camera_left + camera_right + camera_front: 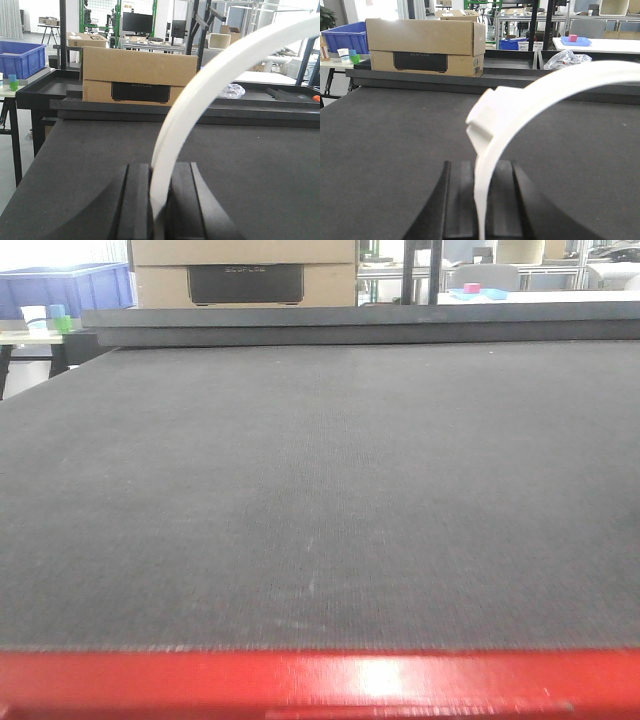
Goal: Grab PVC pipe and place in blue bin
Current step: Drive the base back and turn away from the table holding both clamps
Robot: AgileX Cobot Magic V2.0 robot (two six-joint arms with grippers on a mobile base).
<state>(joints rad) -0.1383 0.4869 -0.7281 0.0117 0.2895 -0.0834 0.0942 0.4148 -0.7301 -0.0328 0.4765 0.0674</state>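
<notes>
- step in hand, as i judge it: the grab looks done and the carry to the bin is next
- left gripper (161, 175): jaws clamped on a white curved pipe (175, 120); the pipe rises from between the pads and arcs up to the right, out of view
- right gripper (484, 172): jaws likewise clamped on a white curved pipe (560, 82), which arcs up and right; a blocky white fitting (482, 117) sits on it just above the pads
- i cannot tell whether both grippers hold one pipe or two
- the front view shows no arm and no pipe, so the pipe seems to be held outside that view; how high it is, i cannot tell
- bin (20, 57): blue, far left, off the main table, well apart from both grippers
- next move, in my judgement: carry the pipe far and left until it hangs over the bin's open top, then open the jaws; the long curve may catch on the box, so it needs height
- table (320, 490): wide, flat, dark grey felt-like top; a glossy red edge (320, 680) runs along its near side
- a cardboard box (137, 67) with a dark panel stands at the far edge
- small cups (12, 82) stand near the bin; a crumpled clear bag (567, 59) lies far right
- room: workshop with metal racks, benches and a monitor (137, 22) behind
</notes>
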